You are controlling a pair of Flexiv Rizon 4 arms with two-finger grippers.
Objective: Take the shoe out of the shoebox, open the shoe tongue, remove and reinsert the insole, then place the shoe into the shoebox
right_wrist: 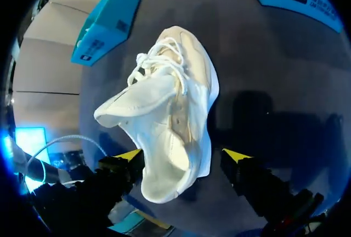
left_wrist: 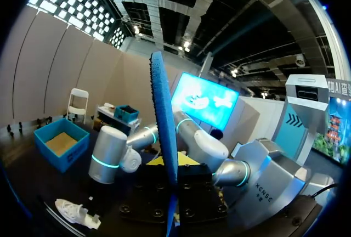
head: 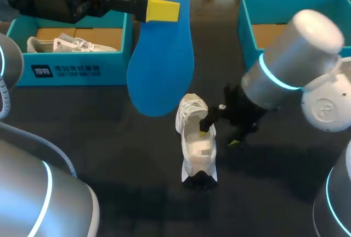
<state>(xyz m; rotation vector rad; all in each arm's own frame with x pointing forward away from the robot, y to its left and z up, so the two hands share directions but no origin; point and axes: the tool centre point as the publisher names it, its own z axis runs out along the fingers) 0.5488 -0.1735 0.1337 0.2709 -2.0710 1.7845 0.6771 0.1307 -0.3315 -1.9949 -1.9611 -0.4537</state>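
Left tool [head: 163, 9] around upright blue insole [head: 162, 67].

blocked: raised insole [head: 162, 56], shoe [head: 196, 138] mid-table, right tool [right_wrist: 182, 156] at its heel | open: table [head: 109, 138] left of shoe

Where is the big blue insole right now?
In the head view, the blue insole hangs left of middle, held up by the left end effector, between the left shoebox and the white shoe.

Blue insole [head: 162, 56], white shoe [head: 196, 138], teal shoebox [head: 71, 69]
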